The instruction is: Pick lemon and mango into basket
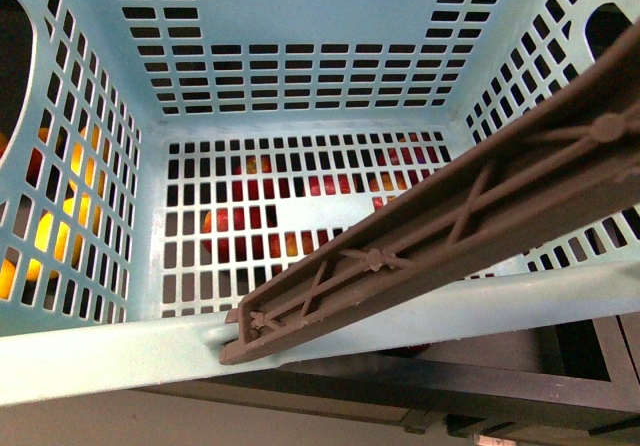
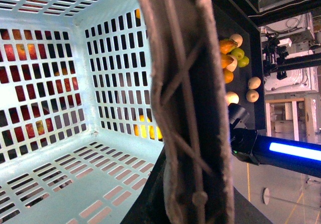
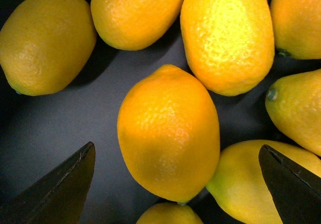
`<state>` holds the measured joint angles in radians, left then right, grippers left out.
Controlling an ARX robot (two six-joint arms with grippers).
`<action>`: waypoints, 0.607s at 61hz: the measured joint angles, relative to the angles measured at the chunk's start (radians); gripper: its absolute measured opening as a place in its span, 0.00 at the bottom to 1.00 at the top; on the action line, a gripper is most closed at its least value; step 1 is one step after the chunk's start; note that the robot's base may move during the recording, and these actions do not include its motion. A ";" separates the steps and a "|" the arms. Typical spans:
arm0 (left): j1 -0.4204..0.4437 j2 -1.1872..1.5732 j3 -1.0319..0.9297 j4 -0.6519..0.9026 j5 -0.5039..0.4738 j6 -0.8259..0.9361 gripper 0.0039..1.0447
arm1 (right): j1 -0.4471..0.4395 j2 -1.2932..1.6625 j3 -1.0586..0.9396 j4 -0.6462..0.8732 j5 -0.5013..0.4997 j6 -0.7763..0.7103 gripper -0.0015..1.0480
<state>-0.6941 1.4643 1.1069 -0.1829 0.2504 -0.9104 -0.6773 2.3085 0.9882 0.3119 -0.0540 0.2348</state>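
Only the right wrist view shows the lemon (image 3: pixel 168 133). It lies on the dark desk (image 3: pixel 55 128) among other lemons, between the spread fingers (image 3: pixel 62 189) of the open right hand (image 3: pixel 180 184), and neither finger touches it. The front view shows the basket (image 1: pixel 100 356) bare inside, with its handle (image 1: pixel 450 226) slanting across. The left wrist view adds mixed fruit (image 2: pixel 228 53) beyond the basket. The left hand is closed on the basket's handle.
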 joint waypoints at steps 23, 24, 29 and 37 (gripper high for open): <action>0.000 0.000 0.000 0.000 0.000 0.000 0.05 | 0.013 0.097 0.106 -0.058 0.005 0.039 0.92; 0.000 0.000 0.000 0.000 0.000 0.000 0.05 | 0.014 0.099 0.110 -0.061 0.005 0.039 0.92; 0.000 0.000 0.000 0.000 0.000 0.000 0.05 | 0.017 0.111 0.130 -0.073 0.006 0.042 0.92; 0.000 0.000 0.000 0.000 0.000 0.000 0.05 | 0.023 0.130 0.159 -0.089 0.010 0.047 0.92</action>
<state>-0.6941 1.4643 1.1069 -0.1829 0.2504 -0.9104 -0.6540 2.4390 1.1473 0.2230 -0.0444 0.2817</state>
